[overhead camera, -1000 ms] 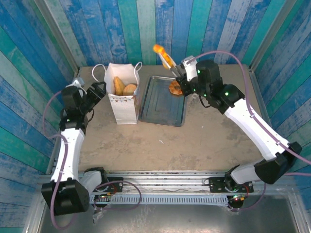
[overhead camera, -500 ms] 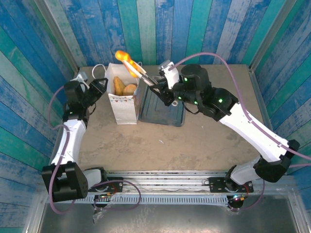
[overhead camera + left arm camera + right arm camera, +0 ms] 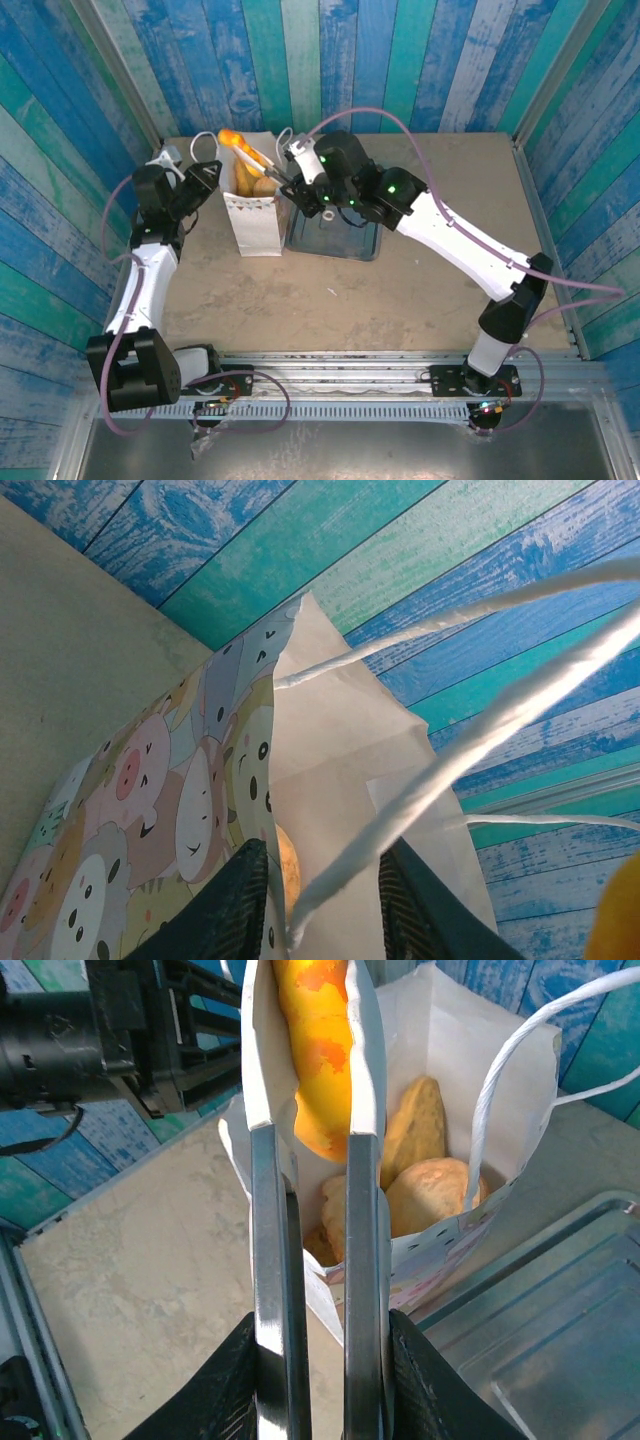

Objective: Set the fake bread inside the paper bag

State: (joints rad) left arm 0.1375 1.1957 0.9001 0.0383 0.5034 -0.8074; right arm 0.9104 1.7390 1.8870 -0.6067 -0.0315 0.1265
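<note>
Drop-off step, I'd say. The right gripper (image 3: 312,1005) is clenched on an orange pastry (image 3: 318,1070) and hangs right over the open mouth of the paper bag (image 3: 255,225), upper left of centre in the top view. In the right wrist view, a few golden buns (image 3: 425,1190) sit down inside the bag, middle right of the frame, so the job looks well along. The grey tray (image 3: 335,225) lies just right of the bag.

The left gripper (image 3: 322,905) is at the bag's left rim, at the bottom of its own view. The paper edge and a cord handle (image 3: 470,735) run between its fingers, but I can't tell if it's actually pinching them.

Next move, I reckon: lower the pastry past the rim, stay clear of the handles, then let go.
</note>
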